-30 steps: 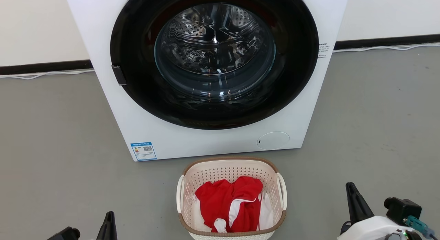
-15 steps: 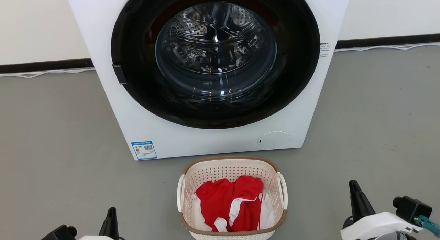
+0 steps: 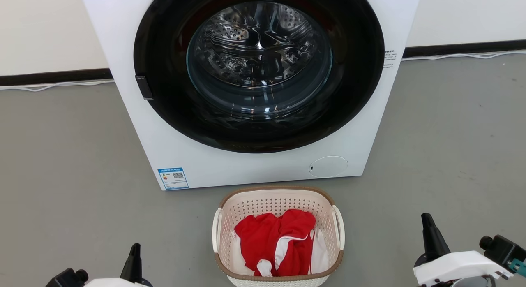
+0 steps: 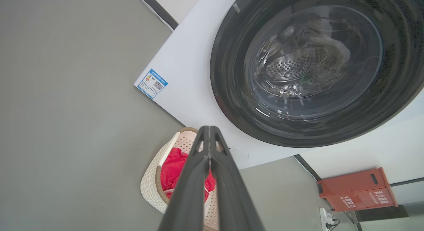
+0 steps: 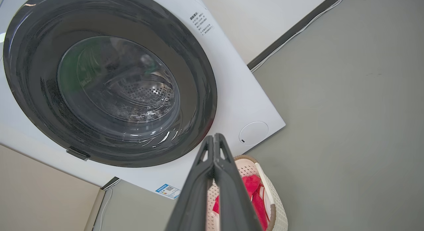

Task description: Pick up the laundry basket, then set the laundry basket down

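From the head we've got the laundry basket (image 3: 275, 204) on the floor (image 3: 61, 176), just in front of the washer (image 3: 205, 167), red clothing (image 3: 267, 237) inside; our left hand (image 3: 134, 249) and right hand (image 3: 426, 218) sit low on either side, well apart from it, both pinched shut and empty. Left wrist: that hand closed tight, basket beyond it; right wrist: same again, basket beside the washer's front.

A cream laundry basket (image 3: 276, 190) holding red and white clothes (image 3: 263, 239) sits on the grey floor (image 3: 74, 163) just before a white washing machine (image 3: 230, 170). The left fingers (image 3: 133, 262) and right fingers (image 3: 430, 237), each pair pressed together, stand well apart from it.
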